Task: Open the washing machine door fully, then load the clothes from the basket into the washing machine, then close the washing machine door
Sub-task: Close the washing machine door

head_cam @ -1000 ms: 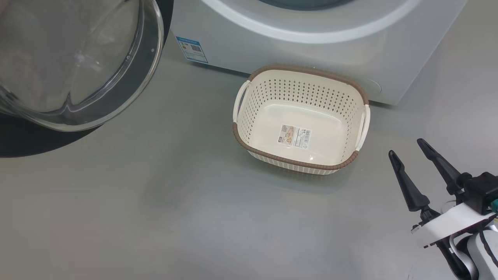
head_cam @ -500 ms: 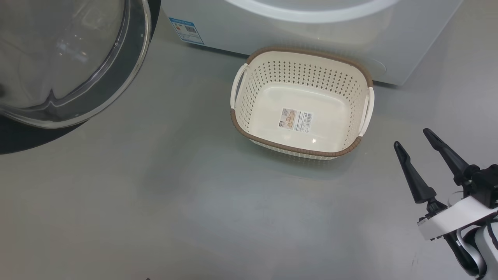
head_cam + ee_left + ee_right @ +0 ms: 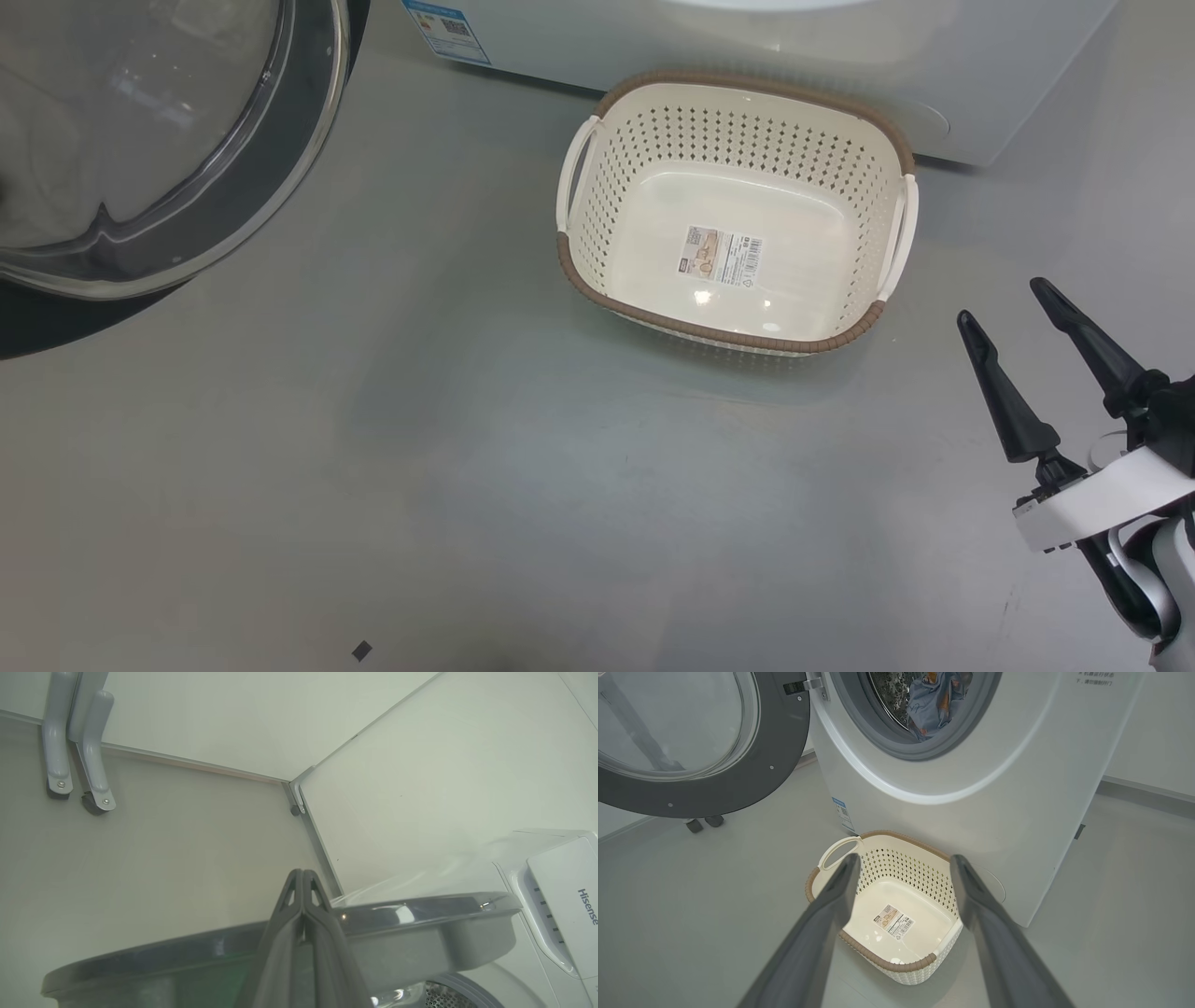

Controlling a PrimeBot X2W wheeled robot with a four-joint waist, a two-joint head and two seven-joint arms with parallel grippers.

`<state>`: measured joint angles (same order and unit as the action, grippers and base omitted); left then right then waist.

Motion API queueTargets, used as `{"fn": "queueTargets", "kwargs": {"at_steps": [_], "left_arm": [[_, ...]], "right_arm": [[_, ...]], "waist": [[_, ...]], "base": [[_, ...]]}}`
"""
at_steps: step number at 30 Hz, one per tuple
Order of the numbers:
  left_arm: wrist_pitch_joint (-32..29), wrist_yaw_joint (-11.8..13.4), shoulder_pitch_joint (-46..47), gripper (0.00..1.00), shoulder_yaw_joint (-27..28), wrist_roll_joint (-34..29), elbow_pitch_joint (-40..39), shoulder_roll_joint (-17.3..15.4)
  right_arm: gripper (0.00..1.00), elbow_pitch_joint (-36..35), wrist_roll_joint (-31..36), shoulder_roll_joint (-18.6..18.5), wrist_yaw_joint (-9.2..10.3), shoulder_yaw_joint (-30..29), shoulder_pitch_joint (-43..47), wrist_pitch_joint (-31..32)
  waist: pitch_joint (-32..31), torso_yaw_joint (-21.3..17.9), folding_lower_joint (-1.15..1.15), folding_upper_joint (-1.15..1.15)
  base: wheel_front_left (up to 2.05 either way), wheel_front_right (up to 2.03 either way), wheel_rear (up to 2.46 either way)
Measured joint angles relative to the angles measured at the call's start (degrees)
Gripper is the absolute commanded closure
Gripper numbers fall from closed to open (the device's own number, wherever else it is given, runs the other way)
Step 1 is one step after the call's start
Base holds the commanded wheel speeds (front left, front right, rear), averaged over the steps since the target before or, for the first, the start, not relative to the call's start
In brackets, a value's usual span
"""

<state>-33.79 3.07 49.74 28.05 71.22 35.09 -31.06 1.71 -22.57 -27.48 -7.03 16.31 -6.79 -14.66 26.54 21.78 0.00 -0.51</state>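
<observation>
The cream basket (image 3: 747, 135) stands empty on the floor before the white washing machine (image 3: 747, 42), its barcode sticker showing. The washing machine door (image 3: 313, 140) hangs open at the upper left. My right gripper (image 3: 1004, 303) is open at the lower right, apart from the basket. In the right wrist view this gripper (image 3: 906, 858) points at the basket (image 3: 906, 872), and light-blue printed clothes (image 3: 934, 700) lie inside the drum of the washing machine (image 3: 994, 788). My left gripper (image 3: 301, 873) is shut on nothing, its fingers lying over the door's rim (image 3: 420, 914).
Grey floor spreads left of and in front of the basket. Grey caster feet of a stand (image 3: 74, 784) sit by the wall beyond the door, also seen under the door (image 3: 703, 823). Pale walls meet in a corner behind. A small dark mark (image 3: 362, 651) lies on the floor.
The head camera has moved, so the machine, door and basket sit higher in the picture. My right gripper stays open at the lower right. Nothing was taken or let go.
</observation>
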Motion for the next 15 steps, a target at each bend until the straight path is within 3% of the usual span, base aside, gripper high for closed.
{"fn": "queueTargets", "kwargs": {"at_steps": [15], "left_arm": [[-8.1,-1.6,1.4,1.0,-4.0,1.0,3.1,-1.0]], "right_arm": [[0.0,0.6,0.0,0.3,0.0,-0.3,-0.3,0.0]], "waist": [[-1.3,0.4,0.0,0.0]], "base": [[0.0,0.0,0.0]]}}
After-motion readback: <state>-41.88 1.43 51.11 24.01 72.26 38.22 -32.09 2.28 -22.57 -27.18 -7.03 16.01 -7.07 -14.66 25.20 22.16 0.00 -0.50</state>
